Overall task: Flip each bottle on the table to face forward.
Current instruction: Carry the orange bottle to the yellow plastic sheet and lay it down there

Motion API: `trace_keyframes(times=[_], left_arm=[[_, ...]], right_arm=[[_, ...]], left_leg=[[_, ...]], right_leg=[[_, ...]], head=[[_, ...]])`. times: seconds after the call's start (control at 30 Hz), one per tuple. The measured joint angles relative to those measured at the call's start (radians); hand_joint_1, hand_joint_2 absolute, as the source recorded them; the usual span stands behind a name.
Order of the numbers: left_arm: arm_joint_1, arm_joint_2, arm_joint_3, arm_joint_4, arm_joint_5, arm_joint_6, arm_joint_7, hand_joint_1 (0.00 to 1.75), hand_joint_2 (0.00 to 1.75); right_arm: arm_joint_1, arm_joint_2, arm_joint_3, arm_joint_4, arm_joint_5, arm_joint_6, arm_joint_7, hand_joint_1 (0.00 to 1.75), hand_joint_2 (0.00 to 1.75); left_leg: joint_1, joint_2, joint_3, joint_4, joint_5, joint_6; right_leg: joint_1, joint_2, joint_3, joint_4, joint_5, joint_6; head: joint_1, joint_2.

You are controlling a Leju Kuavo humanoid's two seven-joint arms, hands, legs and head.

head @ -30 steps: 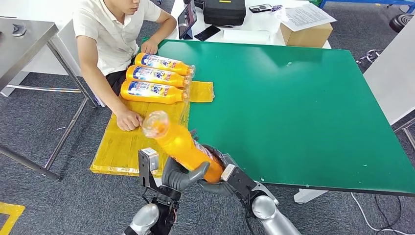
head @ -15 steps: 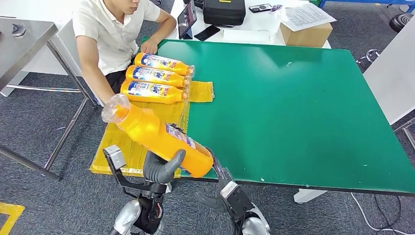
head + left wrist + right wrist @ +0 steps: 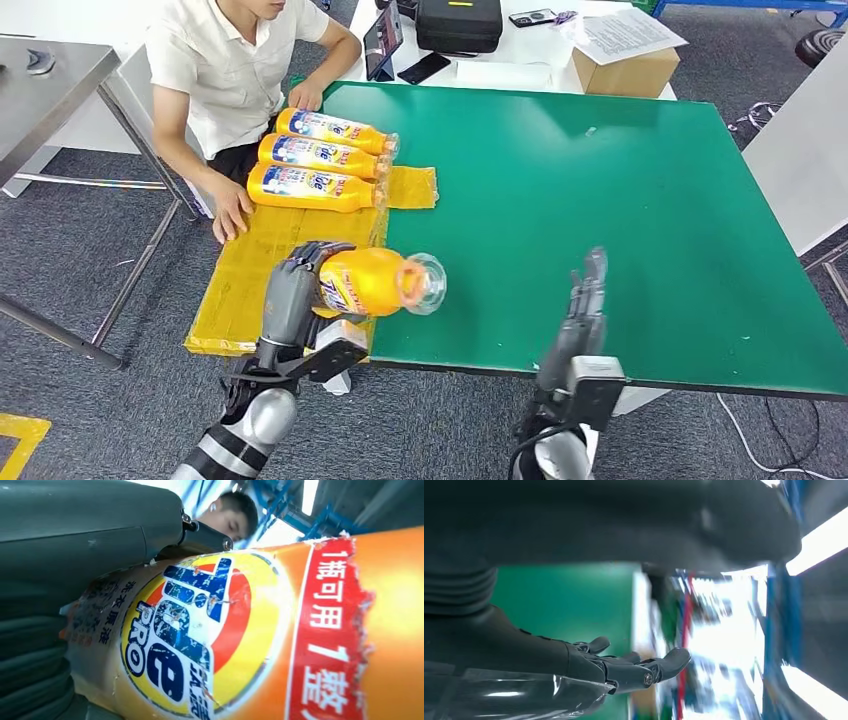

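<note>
My left hand (image 3: 296, 293) grips an orange bottle (image 3: 372, 282) above the yellow mat (image 3: 250, 290), its clear cap end pointing right over the green table's (image 3: 600, 200) near left corner. Up close, the bottle's label (image 3: 200, 640) faces the left wrist camera, with my left hand's fingers (image 3: 75, 545) wrapped over it. My right hand (image 3: 581, 315) stands upright over the table's front edge, fingers straight and holding nothing (image 3: 624, 667). Three more orange bottles (image 3: 315, 158) lie side by side at the mat's far end, labels up.
A person (image 3: 230, 70) sits at the table's far left, one hand (image 3: 229, 217) on the mat beside the bottles. A white table behind holds a black bag (image 3: 458, 22), a cardboard box (image 3: 628, 70) and papers. A metal table (image 3: 50, 80) stands at left.
My left hand has swung the bottle round so its cap points right instead of far left. My right hand let go of it and rose over the table's front edge.
</note>
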Motion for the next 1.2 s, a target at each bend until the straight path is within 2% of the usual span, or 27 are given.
trace_keyframes(times=[0.07, 0.1, 0.13, 0.27, 0.4, 0.57, 0.9, 1.03, 1.2], left_arm=[[-0.041, 0.02, 0.011, 0.064, -0.156, -0.046, 0.098, 1.42, 1.75], [-0.062, 0.028, 0.016, 0.096, -0.21, -0.075, 0.136, 1.58, 1.75], [-0.085, 0.037, 0.02, 0.133, -0.261, -0.109, 0.171, 1.61, 1.75], [-0.162, 0.06, 0.025, 0.253, -0.354, -0.208, 0.235, 1.71, 1.75], [-0.217, 0.069, 0.03, 0.341, -0.359, -0.258, 0.243, 1.75, 1.75], [-0.306, 0.071, 0.064, 0.477, -0.306, -0.36, 0.234, 1.75, 1.75], [-0.383, 0.072, 0.105, 0.611, -0.256, -0.41, 0.224, 1.71, 1.75], [-0.424, 0.074, 0.122, 0.667, -0.24, -0.447, 0.226, 0.03, 1.75], [-0.46, 0.083, 0.16, 0.744, -0.193, -0.514, 0.202, 0.0, 1.75]], right_arm=[[-0.003, 0.016, -0.065, -0.066, -0.007, -0.024, 0.0, 0.0, 0.0], [-0.004, 0.024, -0.092, -0.091, -0.011, -0.024, 0.0, 0.0, 0.0], [-0.005, 0.032, -0.121, -0.116, -0.016, -0.019, 0.0, 0.0, 0.0], [-0.006, 0.056, -0.183, -0.165, -0.022, 0.022, 0.0, 0.0, 0.0], [-0.007, 0.072, -0.213, -0.184, -0.027, 0.051, 0.0, 0.0, 0.0], [-0.008, 0.102, -0.239, -0.171, -0.052, 0.141, 0.0, 0.0, 0.0], [-0.011, 0.129, -0.263, -0.123, -0.064, 0.195, 0.0, 0.0, 0.0], [-0.022, 0.132, -0.269, -0.08, -0.07, 0.206, 0.0, 0.0, 0.0], [-0.042, 0.134, -0.274, -0.01, -0.058, 0.216, 0.0, 0.0, 0.0]], left_leg=[[0.0, 0.0, 0.0, 0.0, 0.0, 0.0], [0.0, 0.0, 0.0, 0.0, 0.0, 0.0], [0.0, 0.0, 0.0, 0.0, 0.0, 0.0], [0.0, 0.0, 0.0, 0.0, 0.0, 0.0], [0.0, 0.0, -0.001, 0.0, 0.0, 0.0], [0.0, 0.0, -0.001, 0.0, 0.0, 0.0], [0.0, 0.0, -0.001, 0.0, 0.001, -0.001], [0.0, 0.0, 0.0, 0.0, 0.001, -0.001], [0.0, 0.001, 0.002, 0.0, 0.001, -0.001]], right_leg=[[0.0, 0.0, 0.0, 0.0, 0.0, 0.0], [0.0, 0.0, 0.0, 0.0, 0.0, 0.0], [0.0, 0.0, 0.0, 0.0, 0.0, 0.0], [0.0, 0.0, 0.0, 0.001, 0.0, 0.0], [0.0, 0.0, -0.001, 0.001, 0.0, 0.0], [0.0, 0.0, -0.001, 0.001, 0.0, 0.0], [0.0, 0.0, 0.0, 0.001, 0.0, 0.0], [0.0, 0.0, 0.0, 0.002, 0.0, 0.0], [0.0, 0.001, 0.001, 0.003, 0.0, 0.0]], head=[[0.0, 0.0], [0.0, 0.0], [0.0, 0.0], [0.0, 0.0], [0.0, 0.0], [0.0, 0.0], [0.0, 0.0], [0.0, 0.0], [0.0, 0.0]])
